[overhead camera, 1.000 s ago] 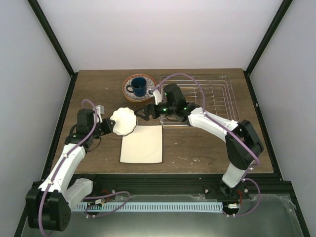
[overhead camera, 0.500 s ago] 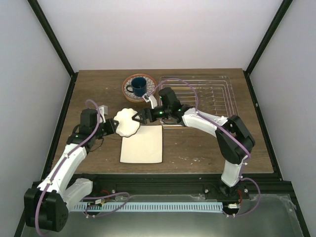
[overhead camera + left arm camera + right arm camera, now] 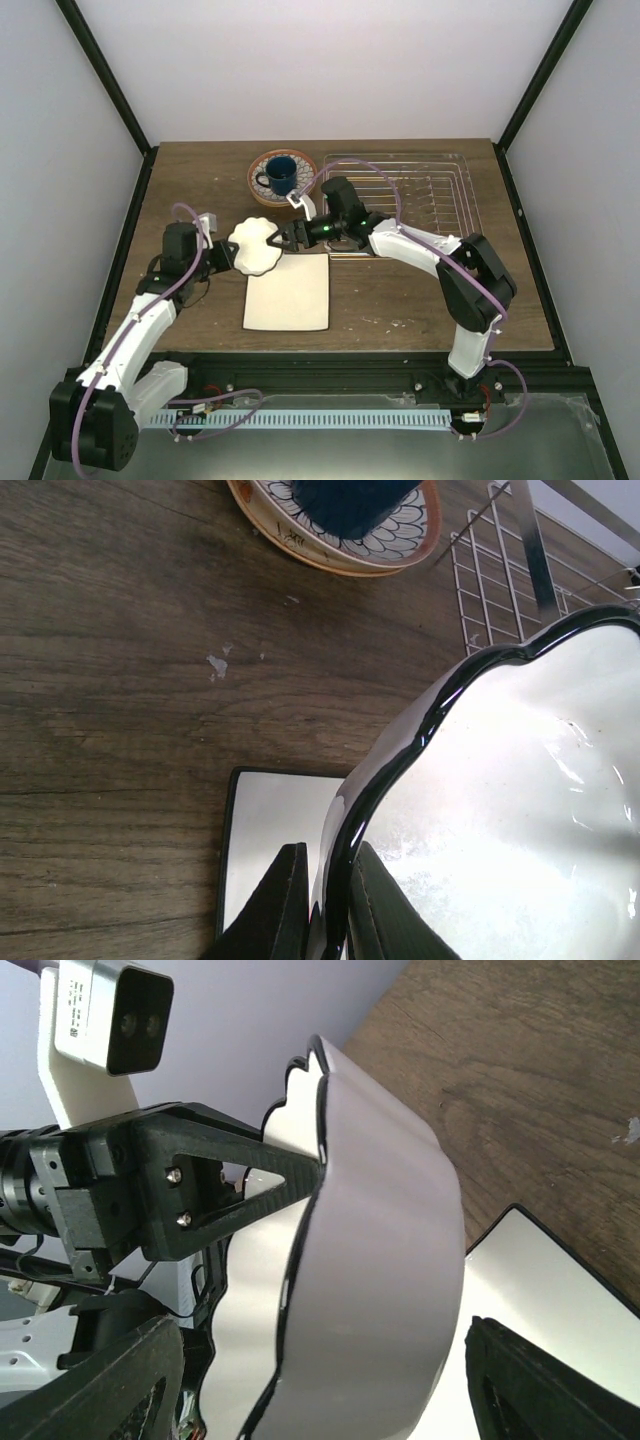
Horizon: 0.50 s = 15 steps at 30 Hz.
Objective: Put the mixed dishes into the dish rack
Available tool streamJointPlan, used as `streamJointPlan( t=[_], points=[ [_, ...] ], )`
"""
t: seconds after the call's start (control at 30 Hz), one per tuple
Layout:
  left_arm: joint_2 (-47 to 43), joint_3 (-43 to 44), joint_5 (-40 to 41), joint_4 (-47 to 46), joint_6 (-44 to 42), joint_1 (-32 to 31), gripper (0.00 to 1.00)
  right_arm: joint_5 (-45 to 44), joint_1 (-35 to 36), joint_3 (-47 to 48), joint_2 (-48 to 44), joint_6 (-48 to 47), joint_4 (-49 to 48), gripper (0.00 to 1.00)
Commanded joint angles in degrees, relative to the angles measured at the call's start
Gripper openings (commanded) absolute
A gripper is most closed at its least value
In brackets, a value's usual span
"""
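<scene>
left gripper (image 3: 225, 257): pressed shut on the rim of the small white scalloped bowl (image 3: 255, 247). in the left wrist view its two dark fingers (image 3: 285, 900) pinch the dark-edged rim from both sides, one inside and one outside.

bowl: held up on edge and tilted, over the left-centre of the table (image 3: 200, 180). it sits above the far left corner of the cream rectangular plate (image 3: 288, 292). the glossy inside faces the left arm. the plain outer wall faces the right arm.

right gripper (image 3: 278, 238): spread wide, just right of the bowl. in the right wrist view its fingers (image 3: 110, 1380) sit at the two lower corners with the bowl's outer wall between them. cannot tell whether either finger touches the bowl.

cream plate: flat on the table, near centre, between the two arms.

dark blue mug (image 3: 282, 175): stands on the round patterned plate (image 3: 258, 187), handle to the left. the pair is at the far side of the table, just left of the dish rack (image 3: 450, 200).

dish rack: silver wire, far right of the table. the right arm reaches across its near left corner. no dishes seen in the visible part of the rack.
</scene>
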<state>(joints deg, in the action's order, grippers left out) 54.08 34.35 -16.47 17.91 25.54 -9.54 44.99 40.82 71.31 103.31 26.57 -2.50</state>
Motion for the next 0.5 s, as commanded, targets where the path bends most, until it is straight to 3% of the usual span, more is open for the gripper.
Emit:
streamJointPlan(
  t=[0.0, 0.47],
  points=[
    [-1.55, -0.05, -0.15, -7.69, 0.81, -0.2, 0.0, 1.97, 0.62, 0.86, -0.49, 0.7, -0.55, 0.78],
    [-2.32, -1.66, -0.28, -11.71, 1.0, -0.21, 0.0, 2.45, 0.75, 1.06, 1.8, 1.81, -1.59, 0.8]
  ],
)
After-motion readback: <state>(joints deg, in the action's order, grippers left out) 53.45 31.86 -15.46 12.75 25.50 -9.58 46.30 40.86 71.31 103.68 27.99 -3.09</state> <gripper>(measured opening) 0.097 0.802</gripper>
